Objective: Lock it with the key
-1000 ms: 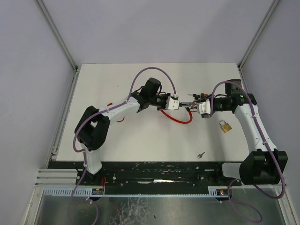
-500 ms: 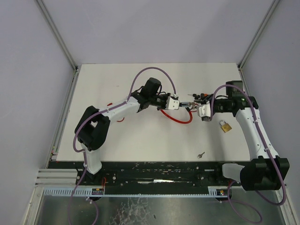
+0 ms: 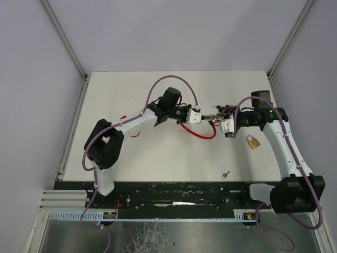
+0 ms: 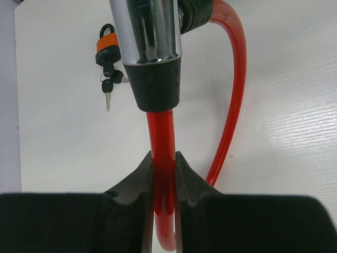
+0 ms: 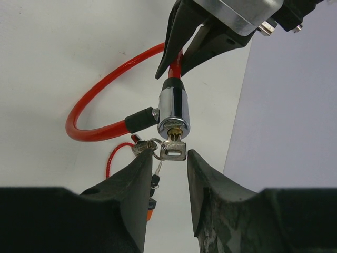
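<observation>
Tabletop [image 3: 158, 153] white; left pincer [image 4: 164, 161] clamps cable [image 4: 235, 79], right pincer [image 5: 167, 161] parted round key [image 5: 176, 150]

1 overhead view, 2 close, opposed wrist views; shared lock [image 5: 174, 112]

Mid-table, the left gripper [image 3: 209, 116] and right gripper [image 3: 221, 123] meet tip to tip at a red cable lock [image 3: 202, 135] (its loop hangs in the air). A brass padlock [image 3: 254, 142] sits just beside the right arm, and a small key [image 3: 226, 173] lies well apart, nearer the bases.
</observation>
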### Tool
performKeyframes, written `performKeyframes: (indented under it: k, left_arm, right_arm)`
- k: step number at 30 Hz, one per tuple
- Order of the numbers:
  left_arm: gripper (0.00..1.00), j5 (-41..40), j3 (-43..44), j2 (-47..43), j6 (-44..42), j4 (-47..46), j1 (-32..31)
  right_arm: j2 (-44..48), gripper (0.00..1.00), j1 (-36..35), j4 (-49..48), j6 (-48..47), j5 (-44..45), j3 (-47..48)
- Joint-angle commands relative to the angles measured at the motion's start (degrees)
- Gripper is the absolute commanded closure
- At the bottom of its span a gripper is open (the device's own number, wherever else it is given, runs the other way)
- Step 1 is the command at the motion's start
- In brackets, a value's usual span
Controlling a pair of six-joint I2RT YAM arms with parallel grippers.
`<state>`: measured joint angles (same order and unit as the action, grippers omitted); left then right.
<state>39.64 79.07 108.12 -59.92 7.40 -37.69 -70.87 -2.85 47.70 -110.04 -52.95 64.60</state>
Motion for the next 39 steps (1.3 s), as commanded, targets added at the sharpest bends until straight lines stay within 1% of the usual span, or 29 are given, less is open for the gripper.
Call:
performKeyframes:
  k: [1, 12, 17, 20, 22, 26, 27, 32, 34, 39]
  left_arm:
    - [1.0, 0.1, 0.9, 2.5, -0.7, 3.7, 0.3]
    - [1.0, 0.2, 0.8, 2.4, -0.7, 3.8, 0.3]
    - [1.0, 0.1, 0.7, 2.2, -0.7, 3.8, 0.3]
    - [1.0, -0.1, 0.8, 2.1, -0.7, 3.8, 0.3]
    - [1.0, -0.2, 0.7, 2.2, -0.7, 3.8, 0.4]
    - [1.0, -0.1, 0.7, 2.1, -0.7, 3.7, 0.3]
    - [1.0, -0.1, 0.7, 2.1, -0.6, 3.7, 0.3]
    - [1.0, -0.2, 0.5, 2.0, -0.6, 3.5, 0.3]
    - [1.0, -0.1, 0.5, 2.0, -0.7, 3.5, 0.3]
    - [1.0, -0.1, 0.6, 2.0, -0.7, 3.6, 0.3]
  right_arm:
    - [0.7, 0.61, -0.9, 0.2, -1.4, 0.3, 1.6]
    - [0.8, 0.7, -1.4, -0.9, 0.5, 1.8, 1.3]
    - [1.3, 0.73, -1.4, -2.7, 5.2, 1.2, 0.8]
    - [2.1, 0.76, -1.4, -5.2, 12.6, 0.8, -0.1]
    - [2.6, 0.78, -1.4, -8.1, 19.3, 0.8, -0.9]
    - [3.6, 0.85, -1.4, -15.9, 37.8, 2.1, -2.4]
    - [3.6, 0.86, -1.4, -16.9, 40.8, 2.5, -2.6]
    - [3.1, 0.89, -1.4, -18.1, 51.5, 3.1, -3.1]
    - [2.7, 0.9, -1.4, -18.0, 56.2, 3.4, -3.0]
    - [1.5, 0.9, -1.4, -17.2, 64.0, 2.5, -1.9]
